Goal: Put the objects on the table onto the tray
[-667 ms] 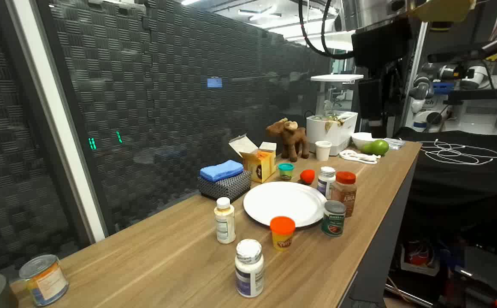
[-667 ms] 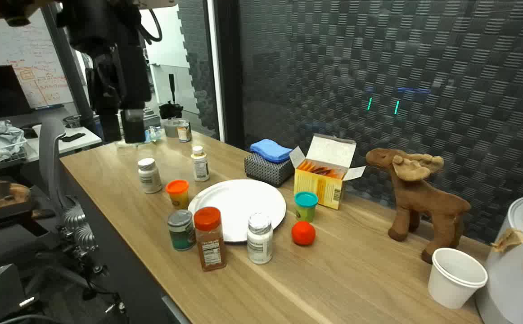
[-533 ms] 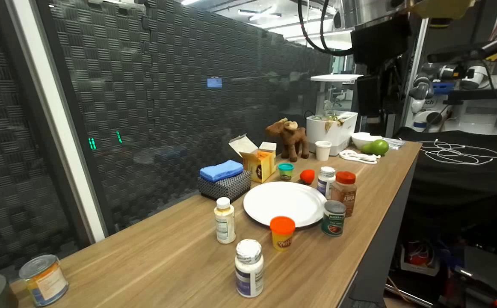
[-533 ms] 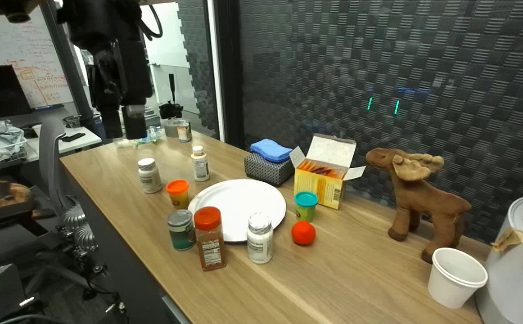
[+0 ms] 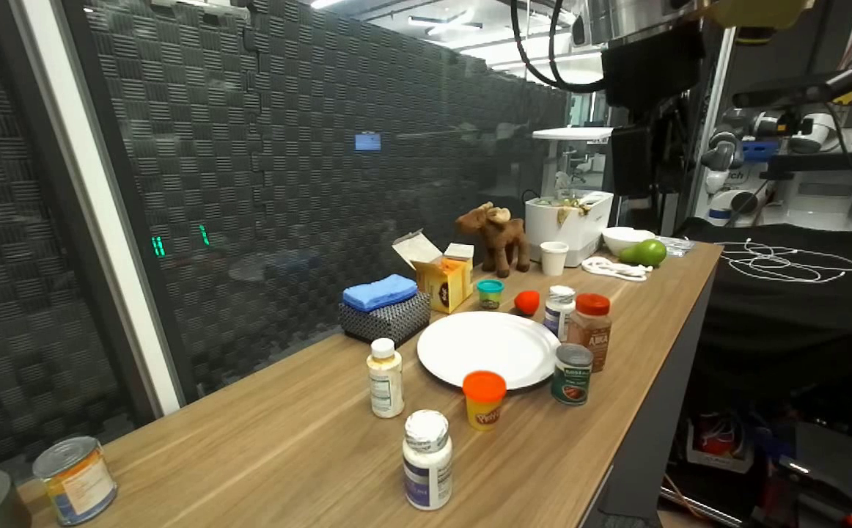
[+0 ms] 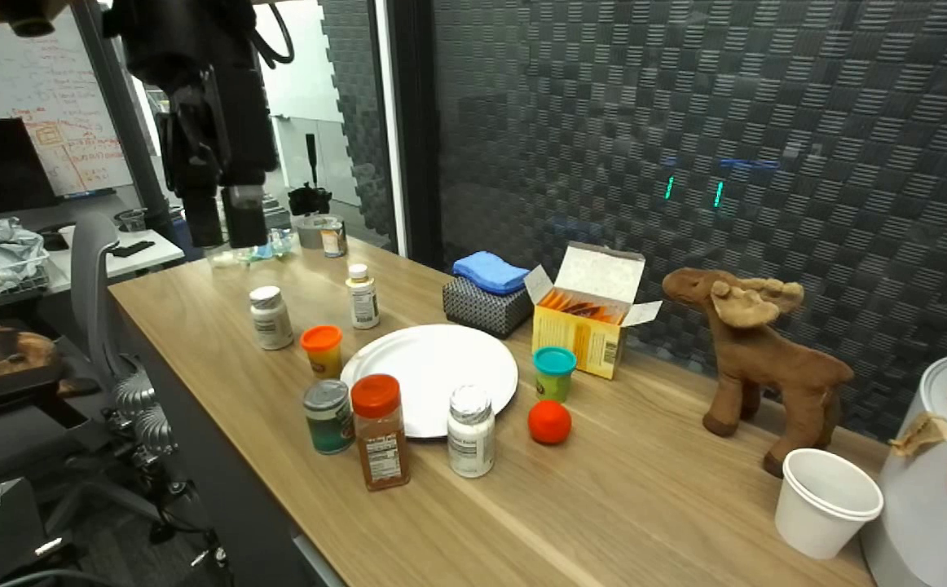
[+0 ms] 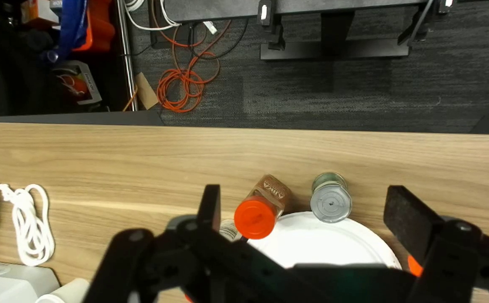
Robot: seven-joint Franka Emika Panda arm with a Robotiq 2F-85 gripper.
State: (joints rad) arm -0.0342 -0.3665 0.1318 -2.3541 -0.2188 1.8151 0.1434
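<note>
My gripper (image 6: 225, 235) hangs high over the table (image 5: 287, 447), jaws wide apart with nothing held. Below the gap between its fingers (image 7: 413, 223), in the wrist view, stand the red-lidded jar (image 7: 256, 219) and the dark-labelled jar (image 7: 331, 203), beside the tray (image 7: 320, 246). In both exterior views this round white tray (image 5: 488, 348) lies bare. Around it stand the small orange-lidded cup (image 5: 485, 405) and three white pill bottles: one (image 5: 386, 389) near the cup, one (image 5: 428, 473) farther out, one (image 6: 471, 440) by the red-lidded jar. All are upright.
A red ball (image 6: 549, 422) and a teal-lidded tub (image 6: 554, 375) sit close to the tray. Behind are a patterned box (image 6: 486, 306) with a blue cloth, an open yellow box (image 6: 579, 342) and a toy moose (image 6: 767, 363). Paper cups (image 6: 824, 505) stand farther along.
My gripper has risen slightly, its jaws staying wide. The objects and the tray have not moved.
</note>
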